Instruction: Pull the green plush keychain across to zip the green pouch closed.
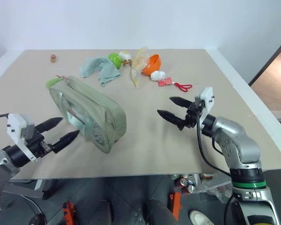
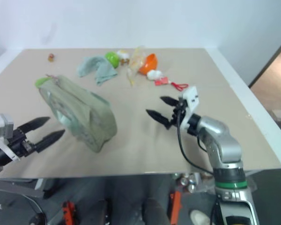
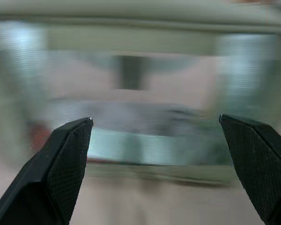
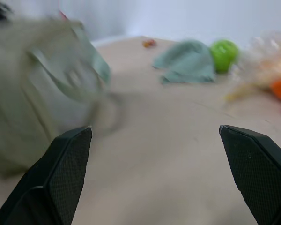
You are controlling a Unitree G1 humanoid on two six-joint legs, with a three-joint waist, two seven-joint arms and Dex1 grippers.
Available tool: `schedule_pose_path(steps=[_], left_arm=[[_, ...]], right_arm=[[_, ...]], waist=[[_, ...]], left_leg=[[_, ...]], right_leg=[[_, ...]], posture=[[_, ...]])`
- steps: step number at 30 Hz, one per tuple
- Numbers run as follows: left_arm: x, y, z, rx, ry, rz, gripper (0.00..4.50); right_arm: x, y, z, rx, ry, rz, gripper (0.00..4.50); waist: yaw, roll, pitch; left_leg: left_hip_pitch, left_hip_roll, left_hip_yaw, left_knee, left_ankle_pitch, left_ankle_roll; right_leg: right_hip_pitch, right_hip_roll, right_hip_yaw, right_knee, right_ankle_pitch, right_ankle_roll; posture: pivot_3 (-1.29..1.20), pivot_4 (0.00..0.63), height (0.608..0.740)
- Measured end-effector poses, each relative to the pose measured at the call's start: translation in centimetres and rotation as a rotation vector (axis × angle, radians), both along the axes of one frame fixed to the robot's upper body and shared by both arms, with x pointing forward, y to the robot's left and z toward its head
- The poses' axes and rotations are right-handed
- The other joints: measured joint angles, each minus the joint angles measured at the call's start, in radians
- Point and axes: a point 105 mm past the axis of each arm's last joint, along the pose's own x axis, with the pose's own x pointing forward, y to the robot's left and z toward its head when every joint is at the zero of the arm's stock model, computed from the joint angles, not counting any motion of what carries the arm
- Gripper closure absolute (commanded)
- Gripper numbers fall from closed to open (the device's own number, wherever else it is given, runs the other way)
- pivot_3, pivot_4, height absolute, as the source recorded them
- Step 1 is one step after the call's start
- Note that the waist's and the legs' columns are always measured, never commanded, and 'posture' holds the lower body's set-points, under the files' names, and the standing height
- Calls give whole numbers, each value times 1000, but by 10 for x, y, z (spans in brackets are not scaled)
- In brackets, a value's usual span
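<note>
The green pouch (image 1: 88,113) stands upright on the left half of the tan tabletop (image 1: 145,140), running diagonally from the far left toward the near middle, its clear window side facing the robot. The green plush keychain (image 1: 52,83) sits at the pouch's far left end, touching the bag, with a bit of thin red cord beside it.

The left end effector (image 1: 57,131) hovers just beside the near left end of the pouch, its two black fingers spread wide and pointing toward the bag without touching it; nothing is between them. In the left wrist view the pouch's window side spans the space beyond the two fingertips (image 3: 75,136).

The right end effector (image 1: 171,108) is over bare tabletop to the right of the pouch, well apart from it, its fingers also spread wide and empty, pointing left toward the bag.

Along the far side of the tabletop lie a teal cloth rag (image 1: 99,68), a glossy green round toy (image 1: 114,59) just to the right of it, a crinkled clear wrapper (image 1: 138,63), an orange bowl-shaped piece (image 1: 153,63), a small white object (image 1: 157,75) and a flat red tag with a red loop (image 1: 171,83). A small brown item (image 1: 53,58) stands alone at the far left.
</note>
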Motion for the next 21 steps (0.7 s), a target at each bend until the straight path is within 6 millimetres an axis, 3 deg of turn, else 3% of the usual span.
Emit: schedule_pose_path(steps=[3, 8, 13, 16, 21], left_arm=[[-7, -14, 11, 1, -14, -77, 18], [-14, -24, 9, -5, 7, -115, 18], [-17, -30, 9, -3, 2, -124, 18], [-17, -31, 9, 0, 1, -117, 0], [-16, -31, 9, -2, 0, -107, 0]], right_arm=[[-15, 40, 20, 6, -26, 157, 0], [-26, 91, 4, -22, 35, 302, 0], [-13, 104, -11, -50, 70, 288, 0], [-8, 104, -15, -57, 85, 291, 730], [-8, 106, -14, -59, 88, 319, 2363]], waist=[[1, 0, 0], [2, 0, 0], [5, 0, 0], [5, 0, 0], [4, 0, 0]], left_leg=[[1, 4, -1, 0, 0, 0], [-1, 5, -2, -1, -1, -1], [-1, 5, -1, -1, -1, -1], [-1, 5, -1, -1, -1, -1], [-1, 6, -1, -1, -1, -1]], right_leg=[[0, 5, 0, 0, 0, -3], [-2, 6, -1, 0, -1, -5], [-2, 5, 0, 0, -1, -4], [-2, 6, 0, 0, -1, -4], [-2, 6, -1, 0, -1, -5]], posture=[[0, 150, 740], [0, 150, 740], [0, 150, 740], [0, 150, 740], [0, 150, 740]])
